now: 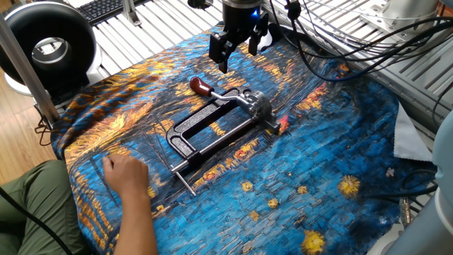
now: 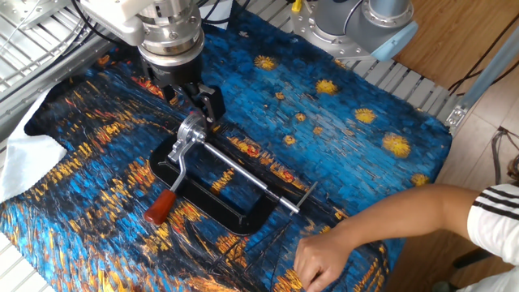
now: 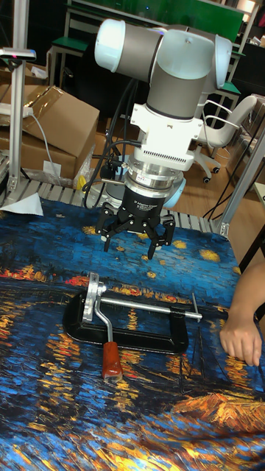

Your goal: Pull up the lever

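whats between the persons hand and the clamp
Only bare patterned cloth. The hand rests on it, apart from the clamp and the thin steel rod at its end. The tall fixed view shows this best.

Bright, even overhead light; soft shadows, pics sharp, slight glare on metal, bg dimmer in tall view.

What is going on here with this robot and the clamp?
The robot's gripper hovers open and empty near one end of a black clamp frame. The lever at that end lies across the frame, not yet pulled up. A person's hand rests on the cloth by the clamp's other end.
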